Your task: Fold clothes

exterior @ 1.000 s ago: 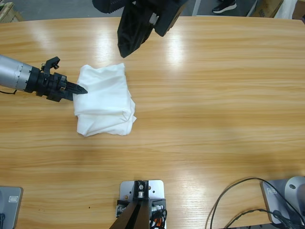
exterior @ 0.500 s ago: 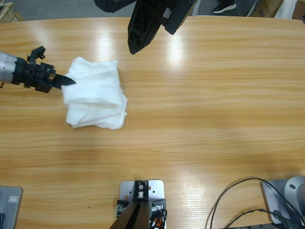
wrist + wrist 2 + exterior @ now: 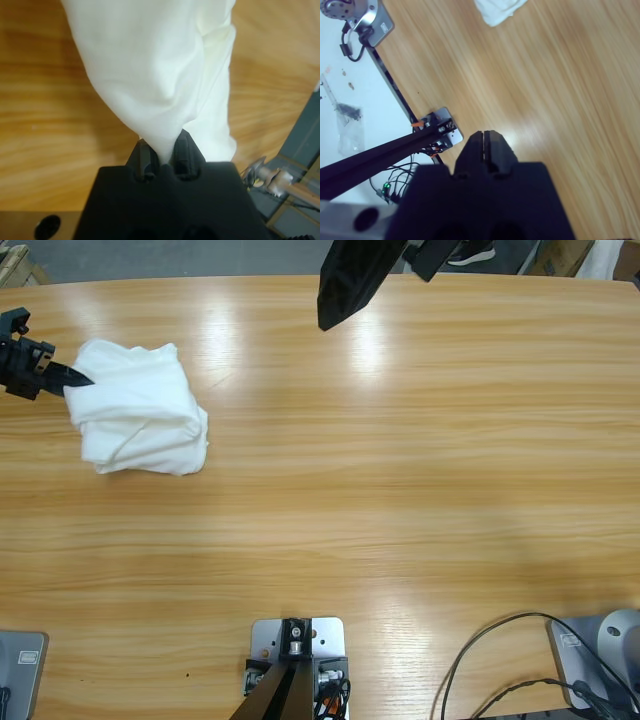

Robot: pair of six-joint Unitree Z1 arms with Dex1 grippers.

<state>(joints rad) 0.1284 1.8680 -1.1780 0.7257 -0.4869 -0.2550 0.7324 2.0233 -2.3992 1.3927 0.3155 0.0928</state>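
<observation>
T-shirt (image 3: 140, 410) bundled, left tool (image 3: 62, 381) pinching edge.

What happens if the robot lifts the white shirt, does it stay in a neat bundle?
Probably not. The shirt looks soft and floppy: it stretches to a point where the left gripper pinches it. Its loose folds would likely droop open. It seems light.

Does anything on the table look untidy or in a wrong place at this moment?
Yes. The T-shirt lies as a lumpy, uneven bundle near the table edge, not a flat fold. The left gripper is shut on its edge, bunching the cloth. The right gripper, shut, holds nothing.
</observation>
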